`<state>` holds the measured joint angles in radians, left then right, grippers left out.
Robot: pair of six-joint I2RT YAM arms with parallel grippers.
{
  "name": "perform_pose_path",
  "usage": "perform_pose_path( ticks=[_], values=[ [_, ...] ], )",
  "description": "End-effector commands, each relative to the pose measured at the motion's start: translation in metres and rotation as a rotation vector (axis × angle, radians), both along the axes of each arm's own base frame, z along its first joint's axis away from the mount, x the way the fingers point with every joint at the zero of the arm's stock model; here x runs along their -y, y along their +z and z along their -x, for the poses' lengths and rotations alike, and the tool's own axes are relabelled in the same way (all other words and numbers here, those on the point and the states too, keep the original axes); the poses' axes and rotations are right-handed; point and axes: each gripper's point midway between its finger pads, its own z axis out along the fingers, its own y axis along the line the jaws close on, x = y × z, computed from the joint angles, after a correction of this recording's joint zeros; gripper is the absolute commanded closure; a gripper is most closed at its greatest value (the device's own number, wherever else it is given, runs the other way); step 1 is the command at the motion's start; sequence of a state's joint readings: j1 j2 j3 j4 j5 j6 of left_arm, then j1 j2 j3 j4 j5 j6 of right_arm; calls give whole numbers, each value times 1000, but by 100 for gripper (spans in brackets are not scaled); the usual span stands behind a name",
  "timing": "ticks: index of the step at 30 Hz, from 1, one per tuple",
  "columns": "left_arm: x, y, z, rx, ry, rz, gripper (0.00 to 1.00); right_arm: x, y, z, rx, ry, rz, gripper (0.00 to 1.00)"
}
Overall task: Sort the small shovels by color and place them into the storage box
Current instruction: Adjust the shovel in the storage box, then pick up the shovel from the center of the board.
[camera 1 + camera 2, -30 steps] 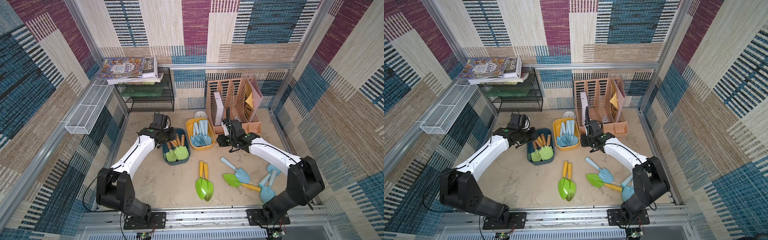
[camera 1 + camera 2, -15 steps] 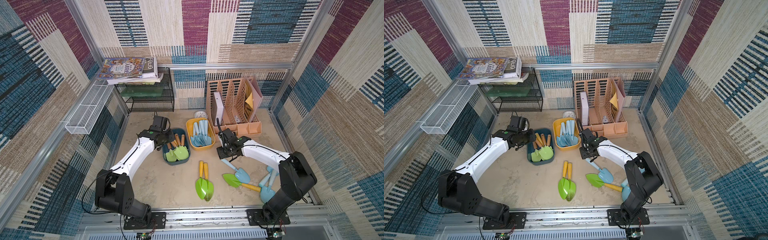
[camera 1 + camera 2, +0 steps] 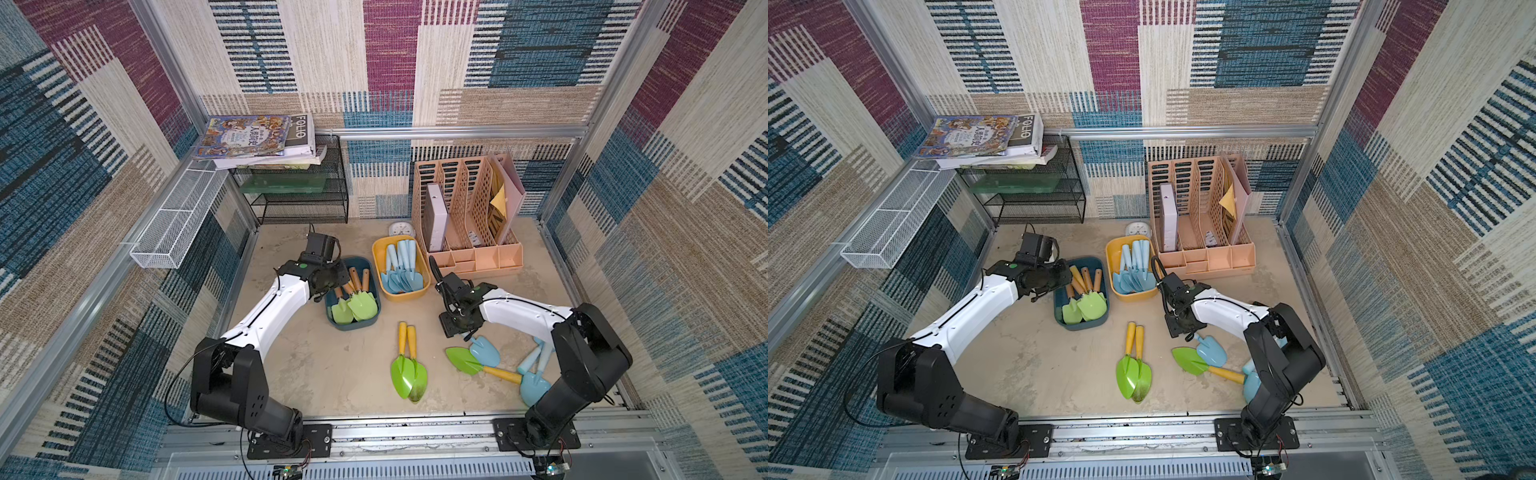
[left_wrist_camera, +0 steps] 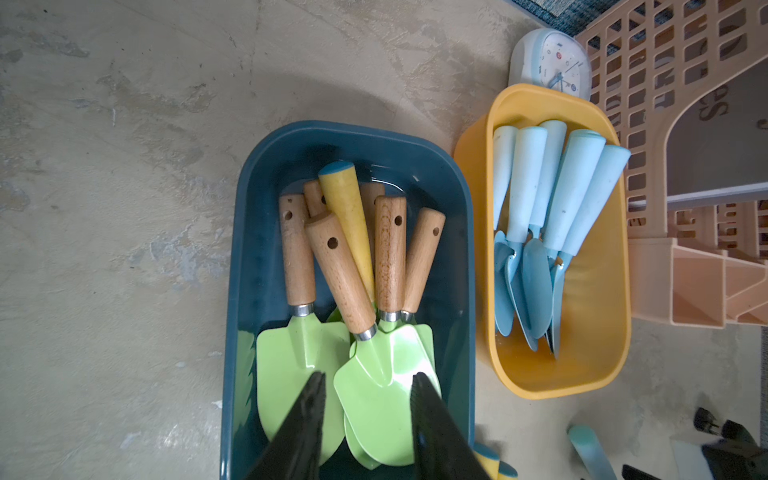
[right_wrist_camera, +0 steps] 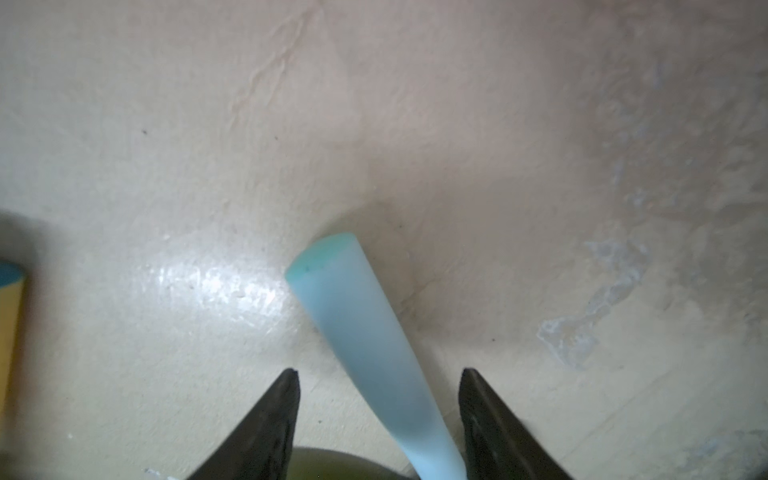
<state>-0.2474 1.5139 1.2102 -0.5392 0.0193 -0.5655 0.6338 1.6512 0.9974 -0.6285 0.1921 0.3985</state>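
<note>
Several green small shovels [image 4: 299, 361] with wooden handles, one with a yellow handle, lie in the dark blue storage box [image 3: 353, 328]. My left gripper [image 4: 368, 376] hovers open over their blades, holding nothing. Several pale blue shovels [image 4: 536, 216] fill the yellow box [image 4: 615, 291]. My right gripper [image 5: 380, 371] is open low over the floor, its fingers either side of the handle of a pale blue shovel [image 5: 353, 316], whose blade [image 3: 484, 351] shows in both top views. Two green shovels [image 3: 409, 374] lie on the floor at front centre, another green one [image 3: 463, 359] under the blue blade.
More pale blue shovels [image 3: 534, 384] lie by the right arm's base. A peach file organizer [image 3: 469, 249] and a small clock [image 3: 401, 228] stand behind the boxes. A black mesh rack [image 3: 299, 199] with books stands at the back left, a white wire basket [image 3: 178, 220] on the left wall.
My right gripper has swung from beside the yellow box toward the front and down over the blue shovel's handle, opening wider. The left gripper stays over the dark blue box, opened slightly.
</note>
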Motion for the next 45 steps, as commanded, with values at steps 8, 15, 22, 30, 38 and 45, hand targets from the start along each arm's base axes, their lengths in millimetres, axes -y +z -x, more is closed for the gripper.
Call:
perform_pose_path(
  ticks=[8, 15, 22, 30, 38, 45],
  values=[
    [6, 3, -9, 12, -26, 12, 63, 6, -11, 16, -32, -38, -70, 46],
    [10, 6, -13, 15, -45, 22, 63, 9, -8, -3, -27, -93, -212, 75],
    [23, 12, -14, 33, -100, 72, 63, 17, 33, -39, 62, -111, -296, 87],
    [75, 46, -13, 105, -305, 312, 54, -66, 129, -48, 93, 157, -906, 87],
    [130, 98, 3, 206, -540, 504, 47, -131, 173, -39, -33, 389, -1231, 84],
    [156, 99, 7, 195, -628, 470, 49, -160, 185, -50, -52, 454, -1254, 84]
  ],
)
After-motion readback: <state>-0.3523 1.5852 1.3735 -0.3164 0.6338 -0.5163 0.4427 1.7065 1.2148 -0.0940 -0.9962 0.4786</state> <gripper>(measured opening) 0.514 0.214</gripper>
